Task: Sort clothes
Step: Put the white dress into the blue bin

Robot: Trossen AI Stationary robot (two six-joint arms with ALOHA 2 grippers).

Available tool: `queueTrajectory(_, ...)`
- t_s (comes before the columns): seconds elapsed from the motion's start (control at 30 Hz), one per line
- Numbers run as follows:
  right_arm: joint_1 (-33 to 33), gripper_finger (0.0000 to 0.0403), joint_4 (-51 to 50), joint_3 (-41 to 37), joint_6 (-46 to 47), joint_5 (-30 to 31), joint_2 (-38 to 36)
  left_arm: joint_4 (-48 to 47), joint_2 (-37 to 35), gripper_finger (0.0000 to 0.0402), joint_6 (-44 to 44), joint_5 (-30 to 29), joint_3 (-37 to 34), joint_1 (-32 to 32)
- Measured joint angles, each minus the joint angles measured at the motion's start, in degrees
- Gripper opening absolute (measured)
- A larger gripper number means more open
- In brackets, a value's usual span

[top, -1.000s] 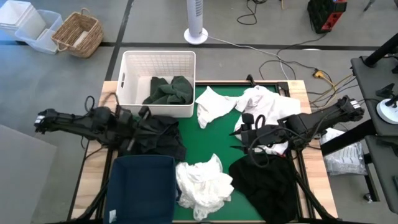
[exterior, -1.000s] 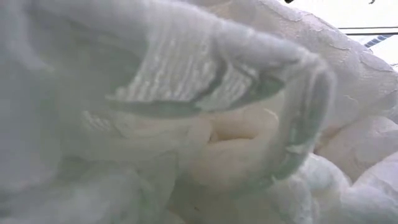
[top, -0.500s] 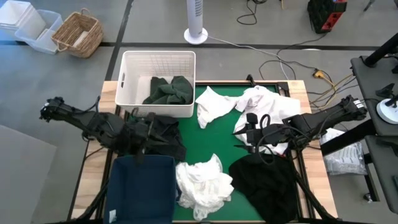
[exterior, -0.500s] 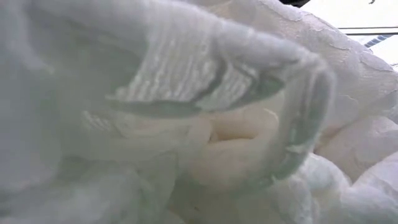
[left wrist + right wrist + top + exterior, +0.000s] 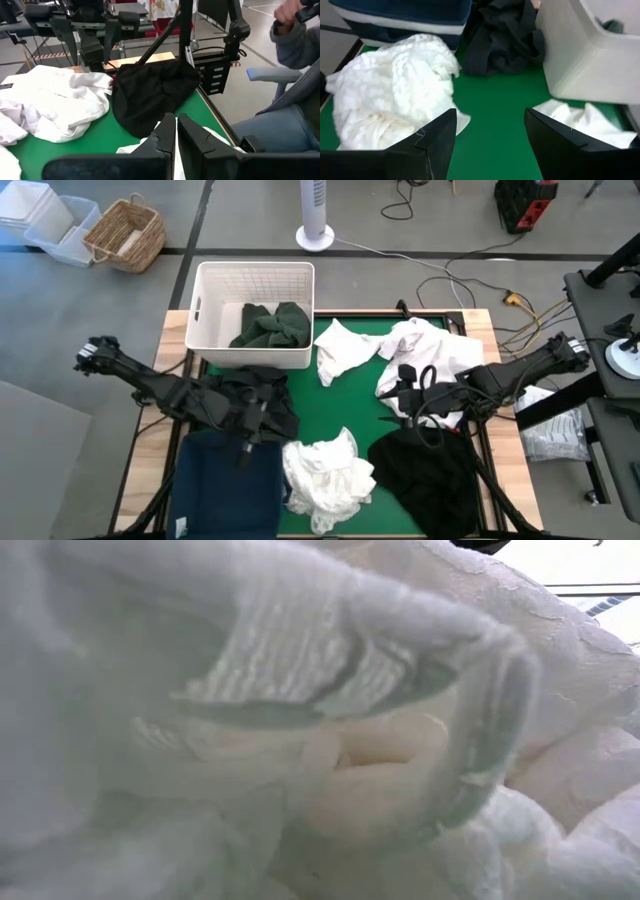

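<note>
1. In the high view the left arm reaches from the left edge of the frame diagonally down and to the right, and its left end effector (image 5: pixel 250 442) hangs over the upper right corner of the navy bin (image 5: pixel 228 485), just below the black garment (image 5: pixel 262 402) heaped at the worktop's (image 5: pixel 350 395) left side.
2. The left wrist view shows the left end effector (image 5: pixel 176 131) with its two fingers pressed together, clenched on nothing.
3. The right arm comes in from the right edge of the high view and runs left and slightly down. The right end effector (image 5: pixel 398 402) sits over the lower edge of the white garment (image 5: pixel 430 348) at centre right.
4. In the right wrist view its fingers (image 5: pixel 434 142) stand wide apart with bare green worktop (image 5: pixel 495 117) between them, released and holding nothing.
5. A second white garment (image 5: pixel 342 348) lies at upper centre of the green mat, its long axis running from upper right to lower left, just right of the white lattice basket (image 5: pixel 256 280).
6. A crumpled knit white garment (image 5: pixel 325 470) sits at lower centre, roughly round, touching the bin's right side. It fills the low view (image 5: pixel 300 720).
7. A black heap (image 5: pixel 425 470) lies at lower right, below the right end effector.
8. Dark green clothes (image 5: pixel 270 328) are bunched inside the basket, against its lower right wall.
9. In the left wrist view a person's sleeve (image 5: pixel 292 37) shows at the upper right.
</note>
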Motion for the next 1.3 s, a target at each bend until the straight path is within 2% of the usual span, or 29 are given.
queueTrajectory(0.27,4.1,0.0232,-8.2,0.0,9.7,0.0,0.0,3.8,7.3,0.0000,1.1,0.0,1.2,0.0)
queueTrajectory(0.47,7.8,0.0236,-9.5,-1.0,14.3,0.0,0.0,6.0,13.9,0.0000,4.0,-0.2,4.7,0.0)
queueTrajectory(0.7,12.2,0.0239,-9.6,-3.9,20.7,0.5,-0.6,4.4,20.2,0.0000,2.7,0.2,9.0,0.0)
queueTrajectory(0.97,16.5,0.0242,-9.5,-4.7,20.9,6.0,-0.7,-1.2,26.6,0.0002,-2.8,1.3,15.2,-0.3)
queueTrajectory(1.13,17.9,0.0259,-9.3,-4.8,19.8,7.7,-0.6,-3.6,31.2,0.0038,-6.0,1.3,19.1,-0.4)
queueTrajectory(1.3,19.0,0.0275,-9.3,-5.5,20.0,7.8,-0.6,-9.7,35.6,0.0111,-8.7,1.2,23.1,-0.4)
